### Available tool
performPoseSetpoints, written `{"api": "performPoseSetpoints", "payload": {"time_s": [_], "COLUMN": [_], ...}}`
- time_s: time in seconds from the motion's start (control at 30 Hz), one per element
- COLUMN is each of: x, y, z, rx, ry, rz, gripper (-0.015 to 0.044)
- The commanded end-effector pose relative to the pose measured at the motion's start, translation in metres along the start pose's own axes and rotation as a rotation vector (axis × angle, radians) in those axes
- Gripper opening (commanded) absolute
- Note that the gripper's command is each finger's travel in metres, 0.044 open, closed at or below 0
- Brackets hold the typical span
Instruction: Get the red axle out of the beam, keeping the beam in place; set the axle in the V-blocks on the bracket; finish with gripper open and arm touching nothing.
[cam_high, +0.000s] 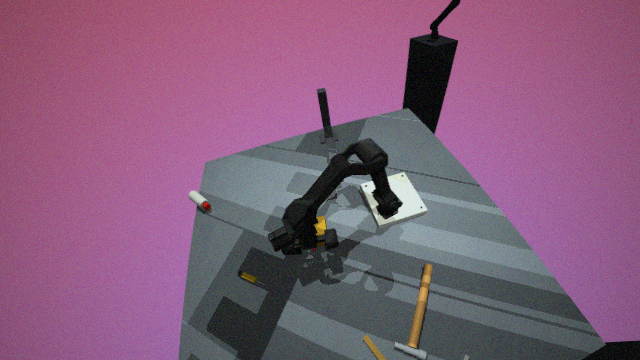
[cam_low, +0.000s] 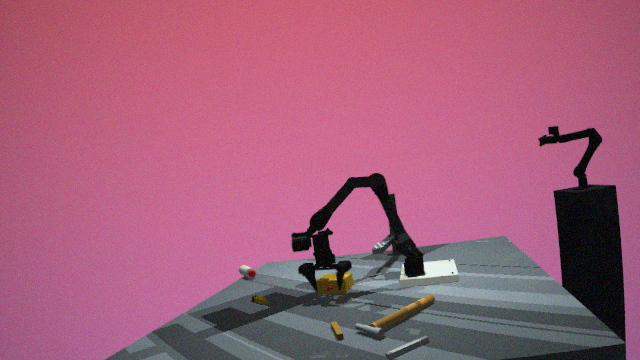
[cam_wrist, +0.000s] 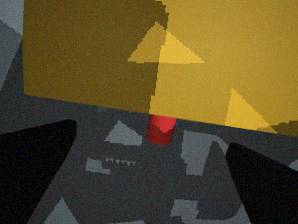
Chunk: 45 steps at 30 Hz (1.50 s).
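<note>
The yellow beam (cam_high: 320, 225) (cam_low: 345, 281) (cam_wrist: 200, 75) rests on the table, partly hidden by my arm in the top view. The red axle (cam_high: 314, 249) (cam_low: 330, 288) (cam_wrist: 161, 131) is in the beam, a short end sticking out of its side. My gripper (cam_low: 328, 290) (cam_wrist: 154, 139) is wide open and empty, low at that side, its fingers on either side of the axle's end with gaps to both. A dark post (cam_high: 324, 112) stands at the far table edge; a grey piece (cam_low: 383, 244) near it may be the bracket. I cannot make out the V-blocks.
A hammer (cam_high: 420, 305) (cam_low: 405, 311), yellow stick (cam_high: 373, 347) (cam_low: 336, 330) and grey bar (cam_low: 407, 347) lie towards the front. A yellow-handled tool (cam_high: 248, 277) (cam_low: 259, 300) and white cylinder (cam_high: 198, 199) (cam_low: 246, 271) lie left. My arm stands on a white plate (cam_high: 412, 200) (cam_low: 442, 272).
</note>
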<state>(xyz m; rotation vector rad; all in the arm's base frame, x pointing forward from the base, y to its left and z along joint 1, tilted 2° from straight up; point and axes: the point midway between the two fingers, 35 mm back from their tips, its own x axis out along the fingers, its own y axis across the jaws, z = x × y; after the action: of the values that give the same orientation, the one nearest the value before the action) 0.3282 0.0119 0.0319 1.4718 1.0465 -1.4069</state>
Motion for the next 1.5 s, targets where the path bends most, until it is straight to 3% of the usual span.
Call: {"api": "performPoseSetpoints", "payload": {"time_s": [0.0, 0.1, 0.6, 0.83, 1.47], "x": [0.003, 0.003, 0.002, 0.002, 0.001], "y": [-0.002, -0.002, -0.001, -0.001, 0.002], "z": [0.000, 0.000, 0.000, 0.000, -0.024], "rx": [0.004, 0.004, 0.000, 0.000, 0.001], "ry": [0.002, 0.002, -0.001, -0.001, 0.003], "rz": [-0.005, -0.005, -0.002, -0.002, -0.002], "gripper": [0.0440, 0.0440, 0.0046, 0.0000, 0.0000]}}
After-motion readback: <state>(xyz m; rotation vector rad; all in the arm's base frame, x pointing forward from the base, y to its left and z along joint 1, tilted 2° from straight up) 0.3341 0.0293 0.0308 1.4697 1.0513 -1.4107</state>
